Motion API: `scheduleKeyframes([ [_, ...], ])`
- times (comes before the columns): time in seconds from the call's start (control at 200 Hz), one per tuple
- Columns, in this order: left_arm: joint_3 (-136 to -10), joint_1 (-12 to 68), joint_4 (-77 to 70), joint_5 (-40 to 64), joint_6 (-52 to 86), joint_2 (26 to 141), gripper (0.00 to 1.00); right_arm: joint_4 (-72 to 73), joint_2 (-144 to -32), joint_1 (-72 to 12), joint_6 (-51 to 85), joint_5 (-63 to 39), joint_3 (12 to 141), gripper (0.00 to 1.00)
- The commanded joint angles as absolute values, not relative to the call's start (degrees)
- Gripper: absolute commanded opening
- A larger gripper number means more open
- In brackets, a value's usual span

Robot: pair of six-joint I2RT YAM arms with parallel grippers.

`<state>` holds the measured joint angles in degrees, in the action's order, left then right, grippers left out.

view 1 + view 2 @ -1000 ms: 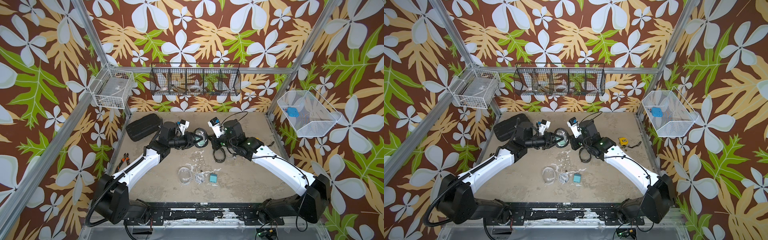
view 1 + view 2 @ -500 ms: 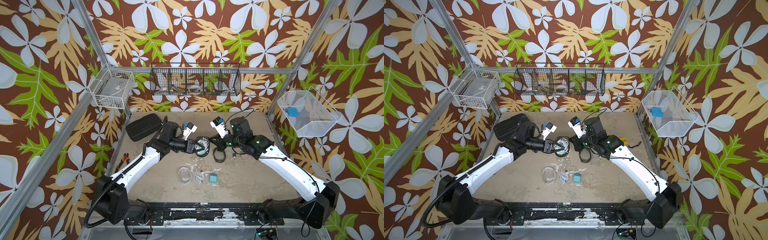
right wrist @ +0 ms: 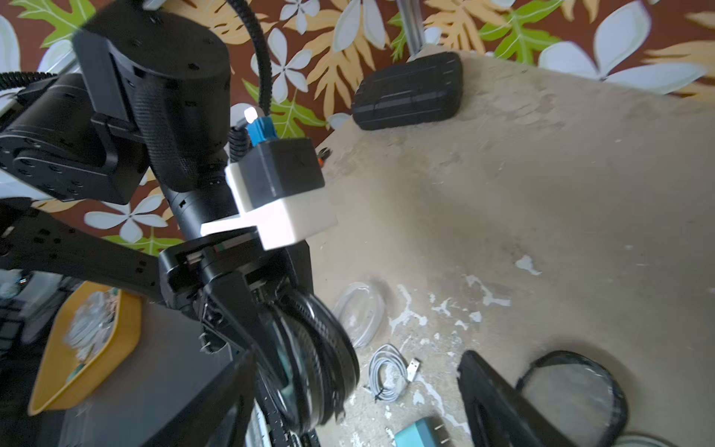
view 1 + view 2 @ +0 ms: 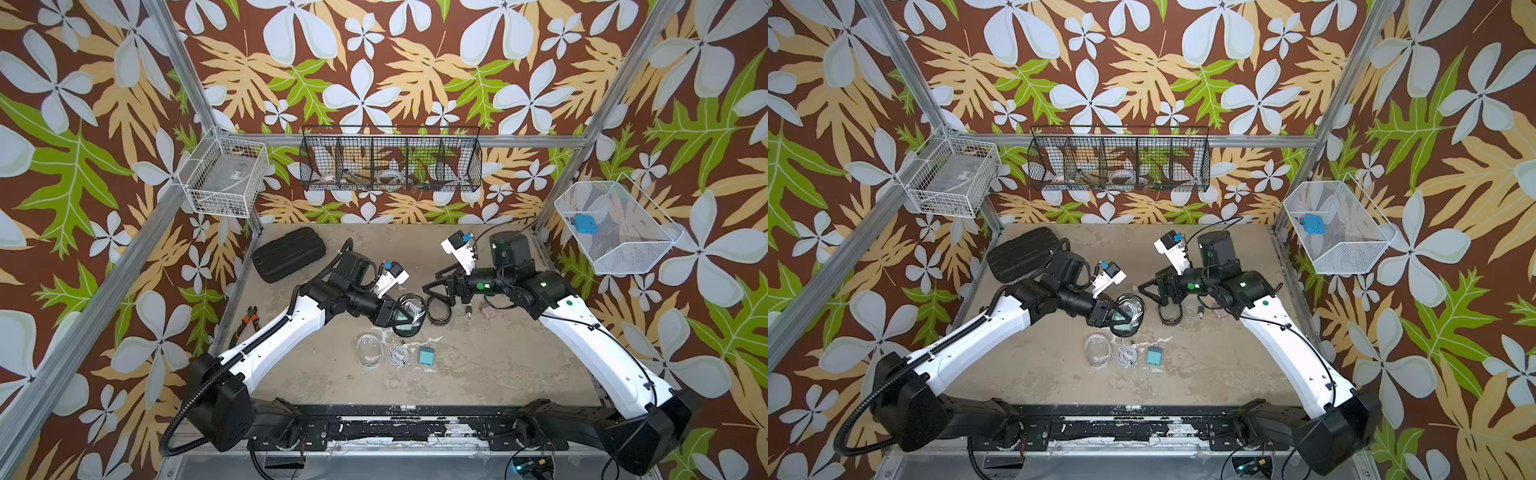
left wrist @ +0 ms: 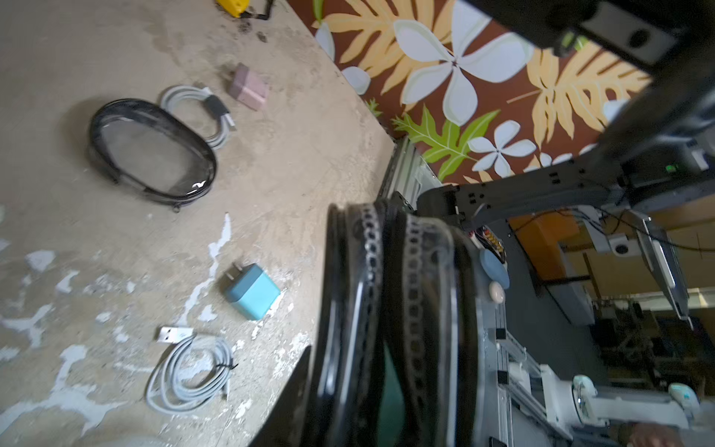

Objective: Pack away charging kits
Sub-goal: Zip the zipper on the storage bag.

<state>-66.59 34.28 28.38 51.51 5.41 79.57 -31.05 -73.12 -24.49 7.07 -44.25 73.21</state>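
A filled pouch is gripped above the middle of the desk by the left claw (steadied, probably, for closing); the right claw is spread open alongside.

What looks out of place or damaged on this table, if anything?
The table top is worn: white flaked patches scar it around the teal plug and a coiled cable. Orange-handled pliers lie just inside its edge on the left arm's side, beside the wall.
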Motion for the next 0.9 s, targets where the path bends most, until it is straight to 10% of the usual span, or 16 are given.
scheduleKeyframes([
  [0.0,-68.34,36.33,30.21,52.36,1.67,80.77,0.00,-28.57,-73.98,-24.56,6.94,-53.17,72.31,0.85],
  [0.425,-71.03,36.45,34.28,53.79,-2.18,81.74,0.00,-29.15,-74.74,-26.81,5.72,-58.37,64.82,0.82],
  [0.896,-69.87,35.86,34.54,51.50,-2.99,78.10,0.12,-22.70,-75.20,-26.81,11.41,-65.08,62.45,0.00],
])
